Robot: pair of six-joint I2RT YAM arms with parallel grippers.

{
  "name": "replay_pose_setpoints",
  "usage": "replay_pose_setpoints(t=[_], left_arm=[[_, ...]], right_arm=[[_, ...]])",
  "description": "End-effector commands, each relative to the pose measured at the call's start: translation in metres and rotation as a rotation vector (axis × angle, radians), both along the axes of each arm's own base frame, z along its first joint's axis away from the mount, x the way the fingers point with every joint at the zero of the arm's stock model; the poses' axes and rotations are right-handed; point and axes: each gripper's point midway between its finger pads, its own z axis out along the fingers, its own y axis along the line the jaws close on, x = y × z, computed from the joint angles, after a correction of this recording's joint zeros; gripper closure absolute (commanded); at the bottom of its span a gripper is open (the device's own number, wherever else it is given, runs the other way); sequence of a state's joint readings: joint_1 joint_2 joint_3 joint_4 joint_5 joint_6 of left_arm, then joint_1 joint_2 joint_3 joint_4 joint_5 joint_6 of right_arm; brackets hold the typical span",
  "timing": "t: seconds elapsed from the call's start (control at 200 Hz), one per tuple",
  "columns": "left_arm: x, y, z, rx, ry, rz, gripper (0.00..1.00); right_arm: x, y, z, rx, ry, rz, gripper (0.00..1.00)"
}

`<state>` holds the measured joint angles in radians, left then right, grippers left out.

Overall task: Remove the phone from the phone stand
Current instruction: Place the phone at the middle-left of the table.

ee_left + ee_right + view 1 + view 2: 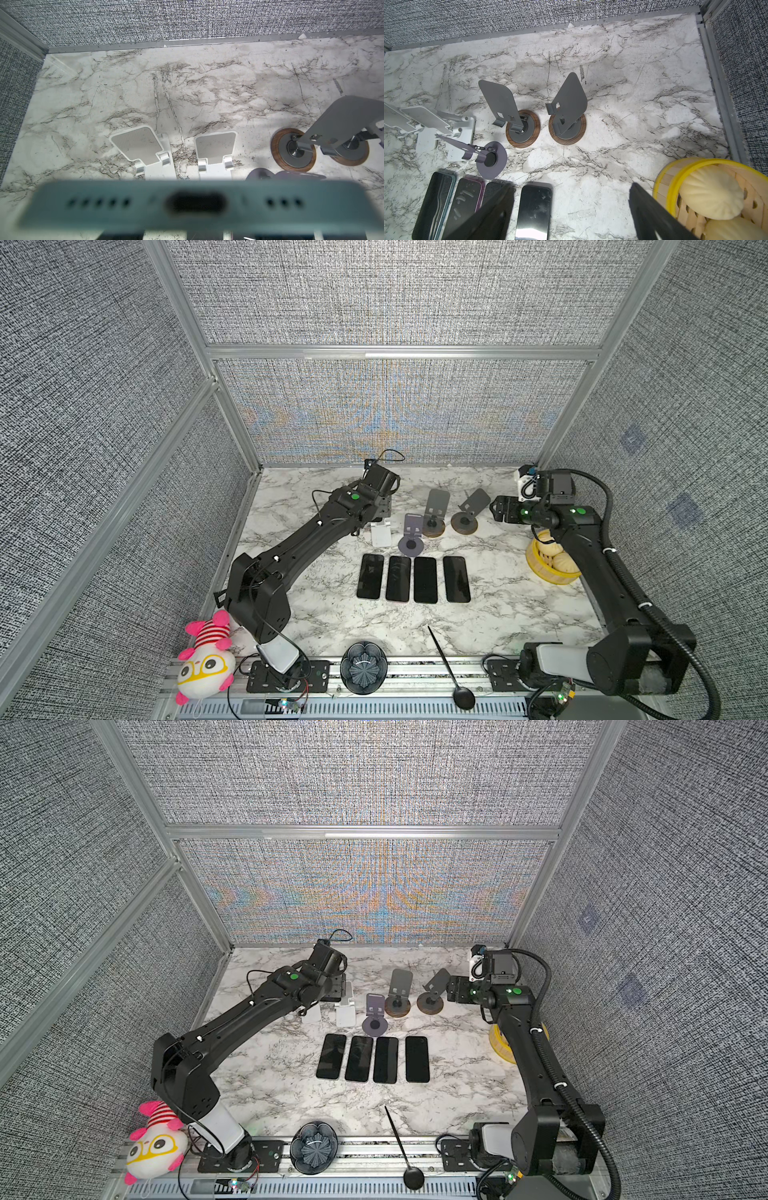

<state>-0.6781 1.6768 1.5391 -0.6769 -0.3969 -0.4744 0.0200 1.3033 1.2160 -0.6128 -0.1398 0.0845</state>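
Marble table, walled in by grey fabric panels.

Left arm reaches to the far side. Your left gripper is clenched on the phone. In the left wrist view you see only the phone's teal port edge, close and blurred. It is held at the two white stands, whose cradles are both bare. Whether it hangs clear of their bases you cannot tell.

Right arm is over the far right corner. Your right gripper is released, its fingers spread wide with nothing between them, just beside the outer grey stand.

Yellow steamer basket sits under the right arm, with pale buns inside.

Plush toy lies at the near left corner, by the left arm's base.

Four other phones lie flat mid-table, side by side in a row, screens up.

Two grey stands on wood-rimmed round bases stand beyond the row, both bare. Purple stand sits between them and the white pair, also bare.

Dark ribbed bowl rests on the front rail.

Black spoon lies at the front edge, its handle pointing in toward the phones.
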Motion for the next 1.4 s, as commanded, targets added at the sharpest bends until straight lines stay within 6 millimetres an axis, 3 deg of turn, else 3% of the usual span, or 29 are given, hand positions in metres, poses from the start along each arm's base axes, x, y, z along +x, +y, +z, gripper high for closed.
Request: replay_pose_setpoints(t=[0.0, 0.2, 0.425, 0.9, 1.07, 1.395], left_arm=[[-0.006, 0.006, 0.005, 0.021, -0.002, -0.016, 1.0], [-0.022, 0.019, 0.011, 0.05, 0.008, -0.045, 1.0], [-0.045, 0.04, -0.004, 0.099, 0.145, -0.057, 1.0], [-0.09, 0.072, -0.062, 0.121, 0.5, -0.093, 1.0], [-0.106, 0.072, -0.084, 0.112, 0.593, -0.116, 1.0], [-0.119, 0.082, -0.123, 0.124, 0.729, -0.072, 1.0]], right_arm=[[0.003, 0.003, 0.006, 0.012, -0.024, 0.006, 0.12], [0.004, 0.003, 0.006, 0.016, -0.029, 0.005, 0.13], [0.006, 0.004, 0.004, 0.023, -0.029, 0.007, 0.13], [0.01, 0.007, 0.002, 0.027, -0.029, 0.015, 0.12], [0.009, 0.006, 0.001, 0.025, -0.023, 0.014, 0.12], [0.009, 0.006, 0.001, 0.02, -0.024, 0.018, 0.12]])
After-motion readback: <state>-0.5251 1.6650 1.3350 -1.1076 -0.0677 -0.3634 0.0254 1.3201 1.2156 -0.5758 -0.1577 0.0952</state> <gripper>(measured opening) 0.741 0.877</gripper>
